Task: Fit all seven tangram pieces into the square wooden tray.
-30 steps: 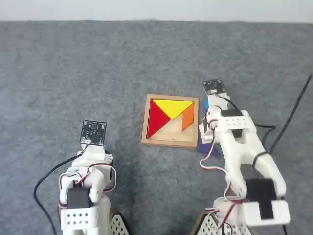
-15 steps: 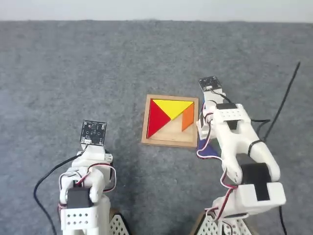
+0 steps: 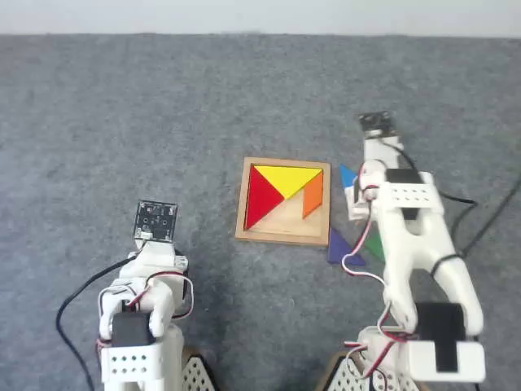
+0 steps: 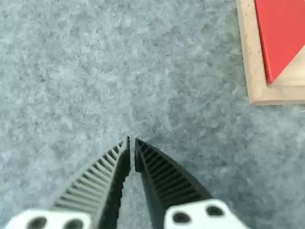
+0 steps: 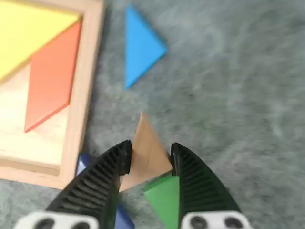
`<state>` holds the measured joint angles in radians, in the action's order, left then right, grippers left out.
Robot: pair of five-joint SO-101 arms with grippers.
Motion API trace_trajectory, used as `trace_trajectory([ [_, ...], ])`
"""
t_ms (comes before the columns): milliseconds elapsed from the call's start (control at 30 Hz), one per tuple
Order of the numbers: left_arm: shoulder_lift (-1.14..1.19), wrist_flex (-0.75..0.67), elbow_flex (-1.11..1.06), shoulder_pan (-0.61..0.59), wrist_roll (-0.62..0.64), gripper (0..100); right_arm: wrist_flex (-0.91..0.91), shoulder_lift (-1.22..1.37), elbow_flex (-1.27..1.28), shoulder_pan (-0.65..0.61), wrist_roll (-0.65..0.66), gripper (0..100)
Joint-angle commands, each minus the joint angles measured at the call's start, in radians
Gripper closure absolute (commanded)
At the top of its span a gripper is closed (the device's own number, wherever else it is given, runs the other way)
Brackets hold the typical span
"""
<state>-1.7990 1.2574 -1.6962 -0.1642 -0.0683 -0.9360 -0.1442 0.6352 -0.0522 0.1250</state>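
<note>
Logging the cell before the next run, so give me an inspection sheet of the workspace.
Surface: grey mat.
Job's things: wooden tray holds red triangle, yellow triangle and orange parallelogram. Blue triangle, purple piece and green piece lie on the mat beside it. Tan triangle sits between the right gripper's fingers.
Clutter: nothing seen.
Grippers: left gripper shut, empty, over bare mat; right gripper shut on the tan triangle.
Cables: black cable by the left arm; another beside the right arm.
Surroundings: pale strip beyond the mat.
</note>
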Motion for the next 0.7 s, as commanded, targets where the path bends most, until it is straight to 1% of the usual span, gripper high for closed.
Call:
trace_trajectory([
  [0, -0.017, 0.003, 0.012, 0.002, 0.000, 98, -0.008, -0.053, -0.009, 0.021, -0.009, 94.7],
  [100, -0.017, 0.003, 0.012, 0.002, 0.000, 98, -0.008, -0.042, -0.008, -0.002, 0.002, 94.7],
  [167, -0.017, 0.003, 0.012, 0.002, 0.000, 98, -0.008, -0.039, -0.006, -0.028, 0.029, 94.8],
  [233, -0.017, 0.003, 0.012, 0.002, 0.000, 98, -0.008, -0.041, -0.009, -0.070, 0.086, 94.8],
  [333, -0.017, 0.003, 0.012, 0.002, 0.000, 98, -0.021, -0.044, -0.049, -0.173, 0.272, 94.7],
  [467, -0.017, 0.003, 0.012, 0.002, 0.000, 98, -0.084, -0.010, -0.164, -0.315, 0.532, 95.1],
  [567, -0.017, 0.003, 0.012, 0.002, 0.000, 98, -0.131, 0.056, -0.278, -0.378, 0.655, 95.1],
  [667, -0.017, 0.003, 0.012, 0.002, 0.000, 98, -0.159, 0.156, -0.393, -0.406, 0.764, 95.1],
])
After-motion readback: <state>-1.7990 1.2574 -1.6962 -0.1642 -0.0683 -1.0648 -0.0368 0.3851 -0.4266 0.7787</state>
